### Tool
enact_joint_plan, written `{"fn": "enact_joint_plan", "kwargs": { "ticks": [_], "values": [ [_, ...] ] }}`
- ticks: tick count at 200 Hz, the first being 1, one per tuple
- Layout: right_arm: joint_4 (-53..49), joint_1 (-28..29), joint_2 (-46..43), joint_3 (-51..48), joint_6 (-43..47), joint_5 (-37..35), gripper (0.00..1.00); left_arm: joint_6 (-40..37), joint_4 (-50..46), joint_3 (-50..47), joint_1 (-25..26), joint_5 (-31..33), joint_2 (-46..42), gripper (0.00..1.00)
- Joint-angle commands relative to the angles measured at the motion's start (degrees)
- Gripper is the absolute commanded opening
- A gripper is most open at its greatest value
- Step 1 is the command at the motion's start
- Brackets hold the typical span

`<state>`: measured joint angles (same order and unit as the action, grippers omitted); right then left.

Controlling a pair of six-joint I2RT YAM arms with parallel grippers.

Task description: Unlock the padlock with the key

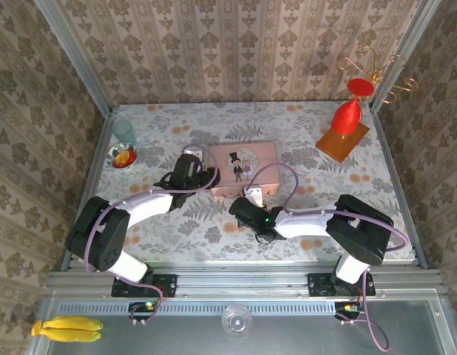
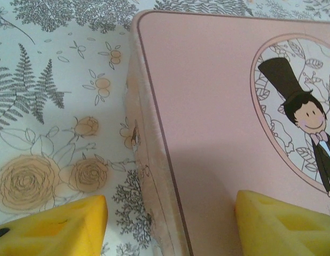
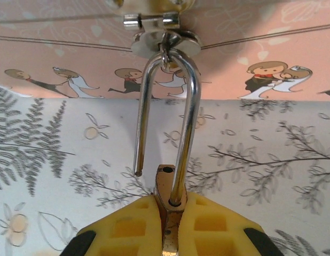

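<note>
my right tool [image 3: 167, 218] is clenched on the padlock [image 3: 164, 184] at lower centre. its shackle [image 3: 187, 133], one leg out of the body, hangs through the hasp [image 3: 165, 42] of the pink box [image 3: 261, 32]. my left tool [image 2: 170, 213] stands released, straddling the box's edge.

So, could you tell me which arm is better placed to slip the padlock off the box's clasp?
Right: the right tool is shut on the padlock, whose open shackle hangs through the clasp. The left tool merely straddles the pink box's corner.
</note>
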<state>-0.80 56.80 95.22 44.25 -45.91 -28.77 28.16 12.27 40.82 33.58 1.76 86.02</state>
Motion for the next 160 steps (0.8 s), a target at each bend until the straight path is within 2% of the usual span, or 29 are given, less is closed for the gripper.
{"fn": "enact_joint_plan", "kwargs": {
  "ticks": [1,20,53,67,93,160],
  "values": [
    [-9.71,-0.81,-0.98,0.99,3.71,-9.23,0.0,1.68,-10.52,-4.75,1.83,4.04,-0.17,0.64],
    [-9.56,-1.04,-1.43,0.91,5.27,-8.78,0.0,2.66,-10.89,-5.49,3.1,5.84,-0.74,0.64],
    [-6.18,-3.29,-1.59,-0.2,9.21,-1.67,0.02,4.06,-9.38,-7.48,4.1,6.98,-2.6,0.63],
    [-6.74,-3.94,-0.82,0.39,10.99,0.22,0.06,4.62,-9.03,-7.9,4.53,7.42,-2.88,0.63],
    [-1.79,-6.06,-0.85,-1.67,12.5,9.68,0.16,6.05,-8.45,-7.5,6.23,8.09,-2.74,0.62],
    [1.77,-8.87,-2.53,-5.83,12.21,14.36,0.21,9.12,-8.84,-8.67,7.01,10.35,-2.79,0.62]
  ]
}}
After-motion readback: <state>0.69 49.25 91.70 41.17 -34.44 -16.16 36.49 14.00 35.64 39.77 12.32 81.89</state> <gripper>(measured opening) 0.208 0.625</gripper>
